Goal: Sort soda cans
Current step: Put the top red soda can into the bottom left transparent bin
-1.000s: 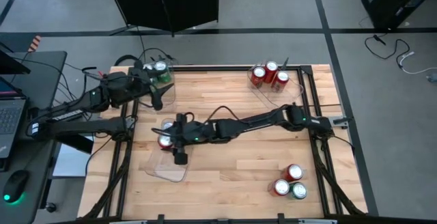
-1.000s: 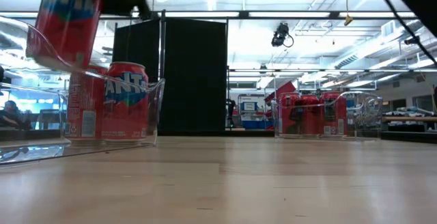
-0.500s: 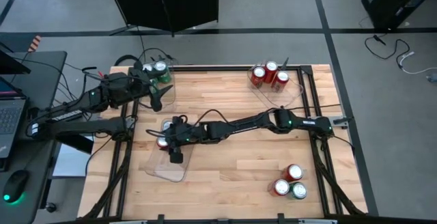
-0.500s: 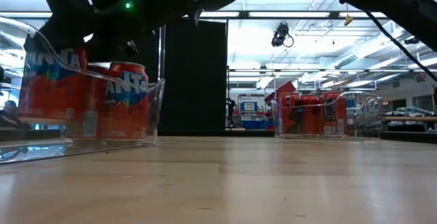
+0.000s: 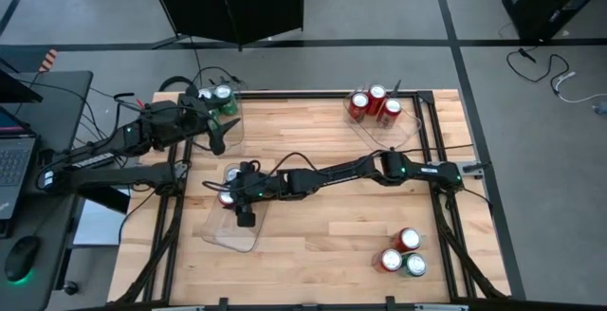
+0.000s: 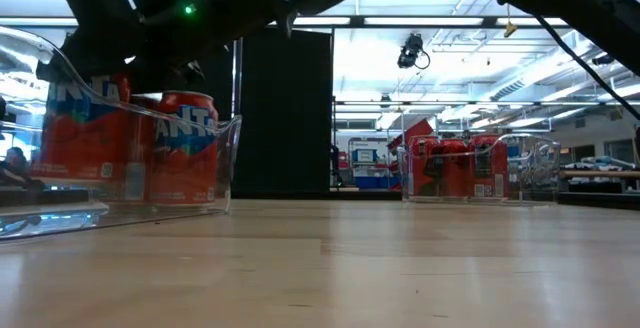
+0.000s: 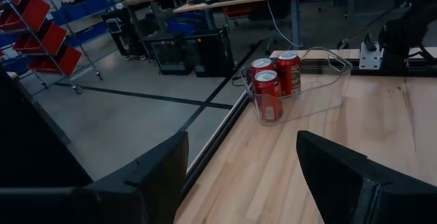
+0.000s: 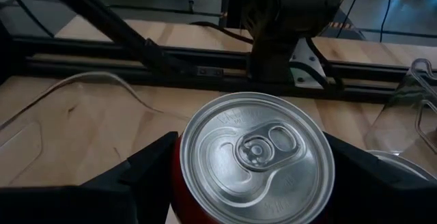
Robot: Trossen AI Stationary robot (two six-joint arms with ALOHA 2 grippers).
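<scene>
My right gripper (image 5: pixel 230 197) reaches across to the near-left clear tray (image 5: pixel 232 237) and is shut on a red soda can (image 8: pixel 256 152) with a silver top. This can stands inside the tray next to another red can (image 6: pixel 188 148). My left gripper (image 5: pixel 218 138) hangs open and holds nothing, beside the far-left tray holding green cans (image 5: pixel 220 100). Three red cans (image 7: pixel 276 80) stand in the far-right tray. Three loose cans (image 5: pixel 402 254), two red and one green, stand on the table at the near right. My right gripper pinches the red can between its two fingers (image 8: pixel 140 176), on opposite sides of the body just below the rim (image 8: pixel 179 166). The fingers come from the table's right, slanting slightly down. The can (image 6: pixel 80 133) stands upright, low inside the tray; whether its base rests on the tray floor I cannot tell.
The near-left tray's clear walls (image 6: pixel 232 158) rise around the held can. Bare wood lies between the trays at the table's middle (image 5: pixel 332 216). A black metal frame (image 5: pixel 446 216) runs along the table's edges.
My right gripper has come down with the red can from above the near-left tray into it, setting the can beside the other red can, and has shifted slightly toward the table's left. It is still moving.
</scene>
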